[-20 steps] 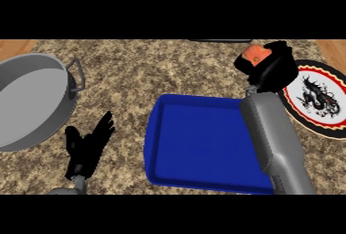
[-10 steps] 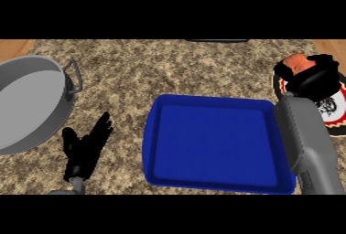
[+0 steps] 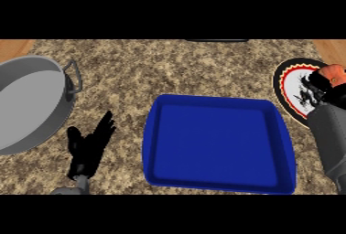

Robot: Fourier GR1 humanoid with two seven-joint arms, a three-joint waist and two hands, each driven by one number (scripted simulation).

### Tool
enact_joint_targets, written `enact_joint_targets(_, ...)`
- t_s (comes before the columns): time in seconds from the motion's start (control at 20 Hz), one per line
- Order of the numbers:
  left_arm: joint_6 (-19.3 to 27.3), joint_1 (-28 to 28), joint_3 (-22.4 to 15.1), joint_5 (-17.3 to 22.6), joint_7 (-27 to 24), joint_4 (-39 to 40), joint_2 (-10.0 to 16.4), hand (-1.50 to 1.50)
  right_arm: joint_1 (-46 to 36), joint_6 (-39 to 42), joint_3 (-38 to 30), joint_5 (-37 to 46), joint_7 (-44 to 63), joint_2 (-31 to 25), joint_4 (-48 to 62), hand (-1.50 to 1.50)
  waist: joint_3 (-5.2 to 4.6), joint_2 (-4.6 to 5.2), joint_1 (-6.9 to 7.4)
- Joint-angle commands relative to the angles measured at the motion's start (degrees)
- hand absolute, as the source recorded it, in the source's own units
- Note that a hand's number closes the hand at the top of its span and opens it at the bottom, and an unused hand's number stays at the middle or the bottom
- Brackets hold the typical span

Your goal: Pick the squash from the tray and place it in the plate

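Note:
The orange squash (image 3: pixel 332 72) shows at the far right, over the round plate (image 3: pixel 292 87) with its black and red rim and black figure. My right hand (image 3: pixel 320 89) is curled round the squash and hides most of it; whether it touches the plate I cannot tell. The blue tray (image 3: pixel 219 144) lies in the middle of the counter with nothing in it. At the lower left my left hand (image 3: pixel 88 145) rests open, fingers up, left of the tray.
A large grey pot (image 3: pixel 30 105) with a side handle (image 3: pixel 73 75) sits at the left edge. The speckled stone counter (image 3: pixel 169 68) stretches behind the tray, with wooden strips at the far corners.
My right hand has carried the squash rightward from above the tray's far right corner to over the plate. The left hand has stayed still.

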Motion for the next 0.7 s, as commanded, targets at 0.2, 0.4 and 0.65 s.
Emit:
enact_joint_targets(0.2,-2.11,-0.25,1.9,1.54,1.21,-1.21,2.4,0.0,1.09,6.08,-3.58,-17.8,-6.86,-5.55,7.34,1.5,0.23,0.25,0.52)
enact_joint_targets(0.4,0.57,0.57,-0.69,-0.38,0.99,-1.17,-1.03,0.0,2.43,14.95,-5.24,-23.98,-14.57,-6.32,9.78,-1.5,0.41,0.42,0.52)
enact_joint_targets(0.65,0.77,-1.76,-0.24,-0.38,1.73,0.02,-1.2,0.0,0.59,19.95,-9.63,-33.39,-28.29,-8.08,7.32,-1.5,0.45,0.58,0.55)
